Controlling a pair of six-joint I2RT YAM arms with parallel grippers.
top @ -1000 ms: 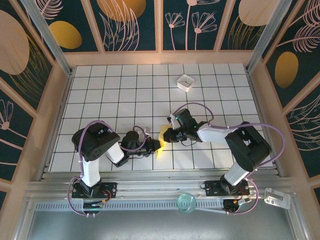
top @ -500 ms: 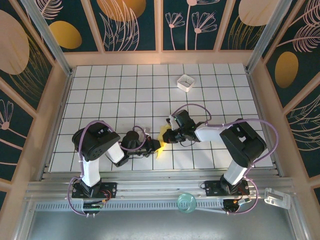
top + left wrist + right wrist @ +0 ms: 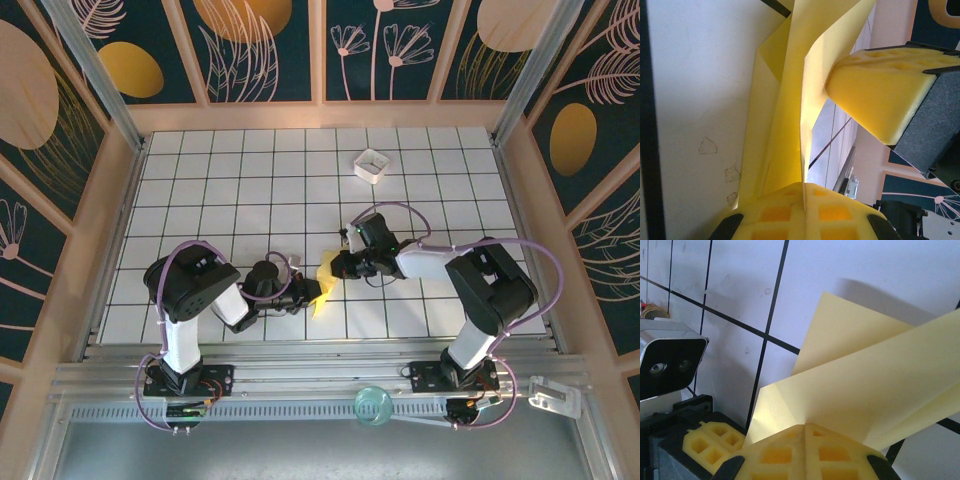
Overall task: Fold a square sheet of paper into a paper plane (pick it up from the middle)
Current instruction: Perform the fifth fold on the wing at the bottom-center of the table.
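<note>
White gridded surface (image 3: 220,190), boxed in by dark floral wall panels (image 3: 260,40) in pale wooden frames. One folded yellow sheet of paper (image 3: 326,264), low centre of the overhead frame. Two claws, both clamped shut on it: left claw (image 3: 314,290) from the lower left, right claw (image 3: 340,266) from the upper right. One small white square box (image 3: 370,165), upper right, well apart.
</note>
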